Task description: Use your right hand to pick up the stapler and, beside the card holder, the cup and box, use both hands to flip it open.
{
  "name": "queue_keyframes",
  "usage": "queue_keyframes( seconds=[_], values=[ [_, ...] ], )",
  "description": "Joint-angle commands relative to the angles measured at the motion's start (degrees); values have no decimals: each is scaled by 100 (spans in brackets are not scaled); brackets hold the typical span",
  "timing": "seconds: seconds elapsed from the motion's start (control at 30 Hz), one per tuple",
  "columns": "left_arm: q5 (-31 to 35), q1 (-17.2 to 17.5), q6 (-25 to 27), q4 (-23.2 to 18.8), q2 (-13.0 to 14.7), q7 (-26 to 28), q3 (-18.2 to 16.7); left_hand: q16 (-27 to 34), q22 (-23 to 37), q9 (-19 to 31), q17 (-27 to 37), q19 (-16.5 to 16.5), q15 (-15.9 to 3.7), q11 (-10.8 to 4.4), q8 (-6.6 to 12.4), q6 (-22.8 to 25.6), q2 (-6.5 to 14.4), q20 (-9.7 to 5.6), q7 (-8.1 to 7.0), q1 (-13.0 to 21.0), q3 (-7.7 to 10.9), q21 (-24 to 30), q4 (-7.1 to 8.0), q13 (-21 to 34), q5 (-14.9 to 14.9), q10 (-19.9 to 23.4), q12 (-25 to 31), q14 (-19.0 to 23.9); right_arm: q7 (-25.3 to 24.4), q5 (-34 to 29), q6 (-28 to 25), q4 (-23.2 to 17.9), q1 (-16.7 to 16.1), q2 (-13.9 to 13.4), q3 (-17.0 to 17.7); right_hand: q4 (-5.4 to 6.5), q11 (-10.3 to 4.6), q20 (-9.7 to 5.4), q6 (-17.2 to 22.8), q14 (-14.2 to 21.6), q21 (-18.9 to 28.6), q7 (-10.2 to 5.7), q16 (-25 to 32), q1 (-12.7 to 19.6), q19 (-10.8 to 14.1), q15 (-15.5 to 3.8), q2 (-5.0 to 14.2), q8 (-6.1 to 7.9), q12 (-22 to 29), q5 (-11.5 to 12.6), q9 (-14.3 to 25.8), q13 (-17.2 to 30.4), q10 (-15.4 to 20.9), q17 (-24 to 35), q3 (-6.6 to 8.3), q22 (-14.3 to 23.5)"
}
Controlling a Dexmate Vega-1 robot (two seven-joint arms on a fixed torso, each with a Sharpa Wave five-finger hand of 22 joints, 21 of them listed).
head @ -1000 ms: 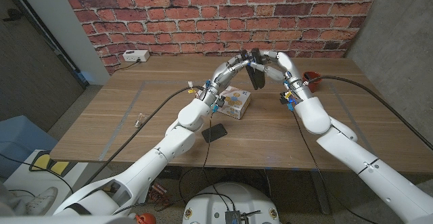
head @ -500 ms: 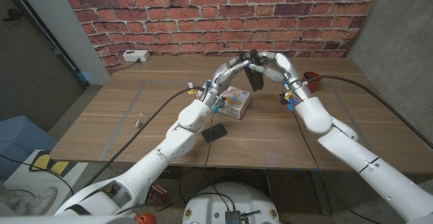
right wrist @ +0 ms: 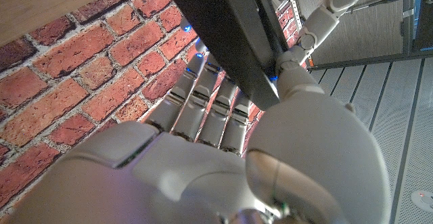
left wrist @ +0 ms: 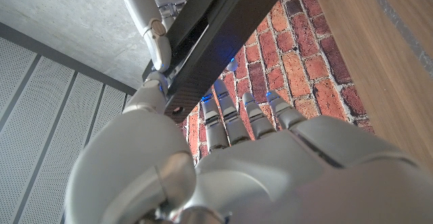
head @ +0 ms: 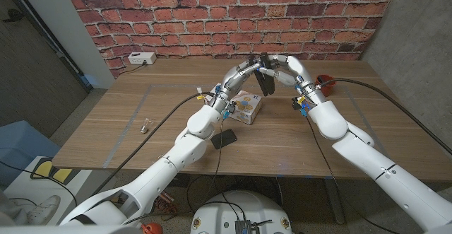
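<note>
Wooden table [head: 141, 114], pale brown with lengthwise grain, backing against a red brick wall [head: 212, 15] with grey mortar lines; grey concrete wall on the right, door and plain pale wall on the left.

Nearest the front edge: flat black rectangular card holder [head: 224, 138], lying matte and thin on the boards. Just beyond it: small cardboard box [head: 247, 105], white with coloured print, sitting square-cornered and low. Out to the left: tiny clear object [head: 145, 126] lying alone, too small to identify.

Above the box: both glossy white arms arching inward, meeting over mid-table. Stapler [head: 266, 80], long, black and matte, hanging in the air between the two hands, lifted clear of the wood, tilting steeply just beyond and beside the box. Right hand [head: 288, 67] gripping its upper part, fingers curling round it. Left hand [head: 247, 68] at the same end from the other side, fingers partly open, not gripping it. Left wrist view confirming: stapler [left wrist: 216, 34] showing as a flat-sided black bar crossing over the left hand [left wrist: 223, 163], fingertips touching it. Right wrist view: same bar [right wrist: 223, 34] running across the right hand [right wrist: 203, 149], fingers wrapping its underside.

Farther back: red cup [head: 325, 80] peeking from behind the right forearm. At the far left edge by the wall: white boxy power unit [head: 141, 59].
</note>
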Motion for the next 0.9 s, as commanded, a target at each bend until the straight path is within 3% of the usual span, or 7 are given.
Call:
queue_keyframes(
  seconds=[0.03,0.2,0.57,0.9],
  values=[
    [-104,-3,-2,49,-86,-29,13,43,19,31,16,37,-203,-42,65,105,107,-26,-14,45,12,30,-25,50,1,141,69,89,58,54,24,39,1,-10,21,243,-222,-413,-9,27,45,-8,-12,752,-13,-701,764,15,50,36,31,24,244,24,283,8],
    [-127,5,32,54,-113,-11,18,60,18,83,21,30,-260,-124,129,223,237,-24,-48,156,27,23,-40,151,3,330,161,137,30,68,35,33,-35,-12,52,242,-228,-411,-12,31,55,-9,-13,751,-16,-701,764,13,50,36,32,36,238,32,283,7],
    [-289,202,-9,28,-278,228,-59,203,18,326,56,186,-439,-247,635,1220,545,-87,-133,484,-34,53,-69,483,-11,1087,449,513,39,187,118,66,-86,12,89,241,-226,-412,-8,30,79,-11,-28,748,-24,-701,767,13,56,36,36,65,241,38,285,5],
    [-381,196,-26,73,-266,76,-44,246,19,299,69,211,-523,-330,779,1593,552,-115,-218,576,-105,48,-75,555,-4,1373,490,614,50,212,118,66,-98,25,92,238,-225,-408,-12,36,95,-7,-32,747,-28,-702,764,11,54,35,38,75,240,46,284,3]
  ],
)
